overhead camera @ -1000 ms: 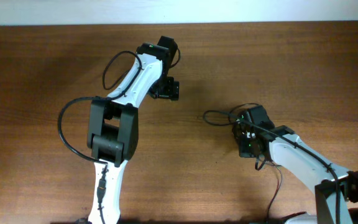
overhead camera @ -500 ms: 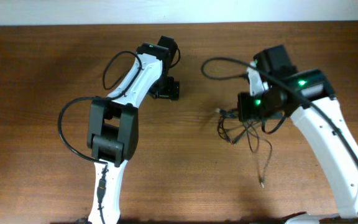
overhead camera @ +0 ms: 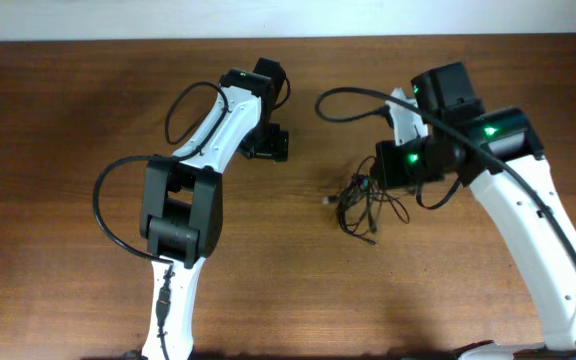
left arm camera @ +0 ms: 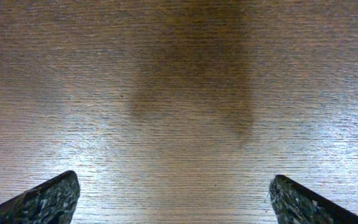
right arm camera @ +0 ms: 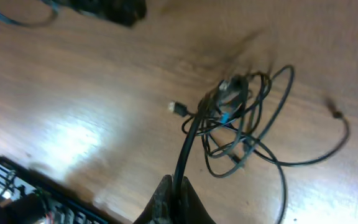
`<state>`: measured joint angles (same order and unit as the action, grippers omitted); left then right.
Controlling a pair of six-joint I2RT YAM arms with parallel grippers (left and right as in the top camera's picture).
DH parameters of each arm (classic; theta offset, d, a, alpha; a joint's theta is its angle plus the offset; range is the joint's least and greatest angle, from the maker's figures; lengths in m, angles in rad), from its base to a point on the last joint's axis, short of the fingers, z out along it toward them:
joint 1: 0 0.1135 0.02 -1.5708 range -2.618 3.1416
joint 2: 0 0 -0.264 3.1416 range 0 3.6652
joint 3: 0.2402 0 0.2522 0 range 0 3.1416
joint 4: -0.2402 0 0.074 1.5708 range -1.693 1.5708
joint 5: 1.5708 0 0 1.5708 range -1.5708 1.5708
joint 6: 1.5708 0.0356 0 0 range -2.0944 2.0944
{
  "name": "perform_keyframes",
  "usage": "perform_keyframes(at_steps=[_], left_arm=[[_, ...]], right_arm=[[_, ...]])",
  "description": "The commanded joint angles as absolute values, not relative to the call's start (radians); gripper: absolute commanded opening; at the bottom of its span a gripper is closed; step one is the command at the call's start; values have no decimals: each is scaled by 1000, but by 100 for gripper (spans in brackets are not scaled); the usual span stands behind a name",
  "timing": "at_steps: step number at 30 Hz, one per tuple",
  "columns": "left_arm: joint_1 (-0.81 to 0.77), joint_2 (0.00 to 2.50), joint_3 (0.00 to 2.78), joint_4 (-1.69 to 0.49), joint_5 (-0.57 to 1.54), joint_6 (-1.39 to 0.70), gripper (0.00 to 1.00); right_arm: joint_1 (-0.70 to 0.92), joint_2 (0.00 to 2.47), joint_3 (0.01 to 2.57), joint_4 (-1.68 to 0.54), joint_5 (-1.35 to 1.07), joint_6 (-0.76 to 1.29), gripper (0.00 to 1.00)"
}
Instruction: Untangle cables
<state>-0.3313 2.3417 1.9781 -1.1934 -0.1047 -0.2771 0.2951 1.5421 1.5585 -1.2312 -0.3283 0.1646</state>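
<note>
Count: 2 arms, 2 grippers and 1 tangle are seen; its single cords cannot be counted.
Right gripper (right arm camera: 174, 190): closed tight on 1 black strand led up from the tangle.
Cables (right arm camera: 229, 102): hung in loose loops above the bench (overhead camera: 68, 120), right of centre, just left of the right wrist; 1 pale plug (right arm camera: 178, 108) is stuck out sideways.
Right arm: reached in from the near right corner, bent over the tangle.
Left gripper (left arm camera: 174, 180): spread wide, nothing held, aimed down at the wood.
Left arm: stretched from the near edge to the far side, well apart from the tangle.
</note>
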Motion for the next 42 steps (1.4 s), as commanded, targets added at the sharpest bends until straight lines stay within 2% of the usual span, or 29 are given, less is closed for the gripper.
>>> perform_keyframes(at_steps=[1,3,5,7,12,16,18,21,26,29,31,32,33,36,39,42], left_arm=[[-324,2341,1977,-1216,-77,-253,99],[-317,2340,1983,-1221,293,41,95],[-292,2339,1989,-1266,657,214,97],[-294,2339,1989,-1278,810,241,100],[-397,2339,1988,-1272,785,240,98],[-516,2341,1988,-1185,553,75,85],[-566,2341,1988,-1152,527,60,70],[-609,2341,1985,-1120,395,-16,63],[-666,2375,1970,-1022,395,-35,57],[-696,2426,1965,-969,395,-35,39],[-696,2442,1964,-970,389,-34,33],[-696,2442,1964,-970,352,-35,23],[-696,2442,1964,-970,312,-35,0],[-678,2436,1972,-1022,249,-34,0],[-595,2384,1982,-1105,246,-34,0],[-482,2365,1981,-1191,242,-34,0]], right_arm=[[263,1547,1504,-1235,-302,149,4],[205,1548,1468,-1234,-302,149,4],[150,1552,1444,-1231,-318,149,4],[85,1554,1396,-1208,-375,134,4],[-31,1591,1295,-1181,-503,55,4],[-108,1609,1266,-1181,-572,11,4],[-112,1609,1254,-1180,-572,3,4],[-112,1609,1254,-1180,-572,-4,4],[-112,1609,1254,-1180,-572,-16,4],[-112,1609,1254,-1180,-572,-16,4],[-112,1609,1254,-1180,-572,-20,4],[-112,1609,1254,-1180,-572,-20,4],[-112,1609,1254,-1179,-572,-20,4],[-112,1609,1254,-1172,-572,-20,4],[-112,1607,1257,-1170,-596,-23,4],[-112,1552,1288,-1173,-788,-98,4]])
